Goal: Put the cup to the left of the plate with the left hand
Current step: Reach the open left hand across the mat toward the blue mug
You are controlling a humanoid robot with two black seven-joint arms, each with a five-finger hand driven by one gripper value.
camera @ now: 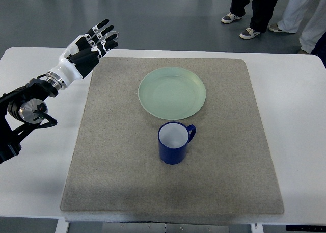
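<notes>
White desk (300,121) carries a grey mat (122,166), and on it a blue cup (173,142) stands upright just in front of the pale green plate (172,93), handle to the right; the cup is untouched, so the job seems to be at its reach stage. Left robot hand (94,42) hovers over the mat's far left corner, fingers spread and holding nothing, well apart from the cup; next it must swing in, come down and close round the cup before carrying it left of the plate.
</notes>
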